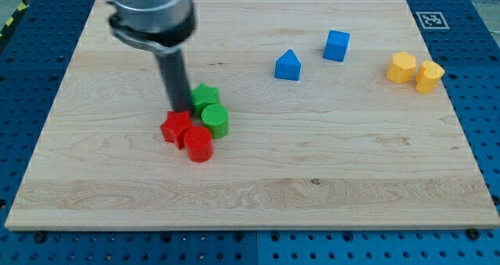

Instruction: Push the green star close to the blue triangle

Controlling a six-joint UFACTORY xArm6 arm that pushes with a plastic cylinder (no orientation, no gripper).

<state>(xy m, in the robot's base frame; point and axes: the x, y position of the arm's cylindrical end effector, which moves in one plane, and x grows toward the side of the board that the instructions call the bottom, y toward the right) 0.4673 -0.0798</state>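
Note:
The green star [205, 96] lies left of the board's centre, partly behind my rod. My tip [180, 110] stands at the star's left edge, just above the red star [175, 127]. The blue triangle [287, 65] sits well to the star's right, toward the view's top. A green cylinder [215, 120] touches the green star from below.
A red cylinder [198, 144] sits beside the red star and below the green cylinder. A blue cube [337, 45] lies right of the blue triangle. Two yellow blocks [402, 66] [429, 76] lie at the far right. The wooden board [312, 179] ends on a blue pegged table.

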